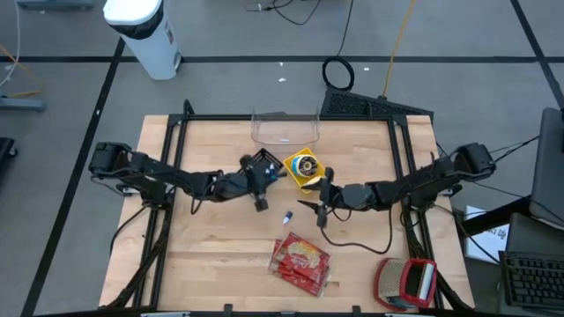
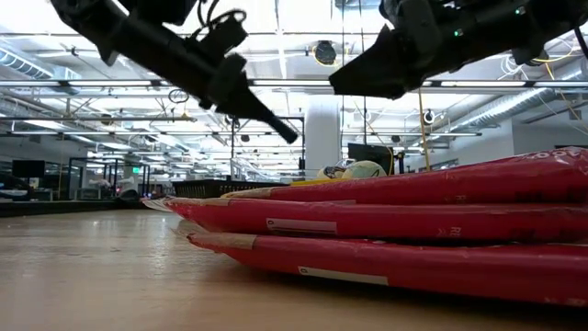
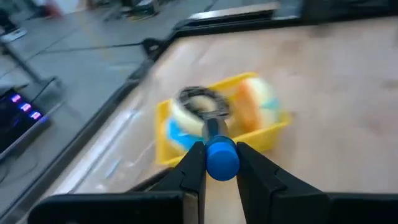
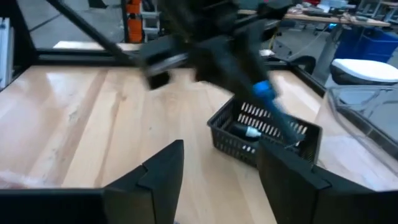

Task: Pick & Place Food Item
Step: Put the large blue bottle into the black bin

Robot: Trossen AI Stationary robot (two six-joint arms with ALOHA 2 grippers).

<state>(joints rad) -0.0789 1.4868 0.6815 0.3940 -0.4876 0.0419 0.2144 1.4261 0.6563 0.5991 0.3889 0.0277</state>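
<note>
Overhead, left gripper (image 3: 214,163) pinched narrow on a blue-capped cylindrical tool (image 3: 221,158), its tip at the yellow tray (image 1: 304,169) of round items. Right gripper (image 4: 221,163) partly open, holding nothing, near the tray's other side. Clear plastic container (image 1: 284,126) behind. Glossy red packets (image 1: 300,261) lie flat on the wooden table (image 1: 211,246)

The high view looks straight down on the whole table (image 1: 220,255). The low view sits at table level, close behind red packets (image 2: 413,221) also seen from above. Each wrist view looks forward past its own tool.
</note>
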